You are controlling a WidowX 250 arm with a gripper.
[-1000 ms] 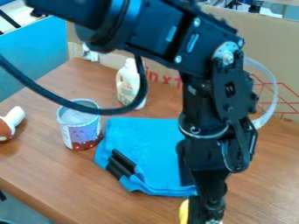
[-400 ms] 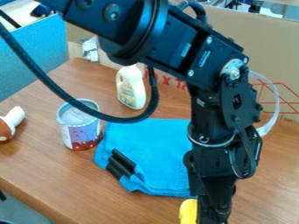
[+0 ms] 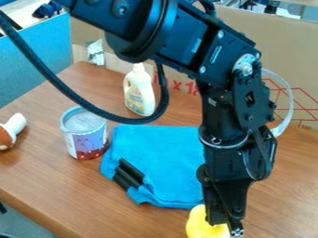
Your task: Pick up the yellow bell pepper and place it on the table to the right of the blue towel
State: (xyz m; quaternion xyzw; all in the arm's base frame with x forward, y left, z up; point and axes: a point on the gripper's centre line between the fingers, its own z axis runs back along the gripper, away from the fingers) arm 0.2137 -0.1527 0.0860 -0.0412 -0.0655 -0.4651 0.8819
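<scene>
My gripper (image 3: 225, 228) is down at the near side of the table (image 3: 142, 221), right of the middle; it touches the yellow thing, but I cannot tell whether it is open or closed, nor whether it grips anything. The yellow thing (image 3: 200, 227) lies right against it in my line of sight, on its left, partly hidden behind it, so I cannot make out its long axis. Beyond and to the left lies the folded blue cloth (image 3: 162, 162), with two black tubes (image 3: 129, 174) side by side at its left near edge. The can (image 3: 85, 135) stands upright just left of the cloth, and the bottle (image 3: 139, 90) stands farther back. At the far left is a white-and-brown thing (image 3: 14, 126).
</scene>
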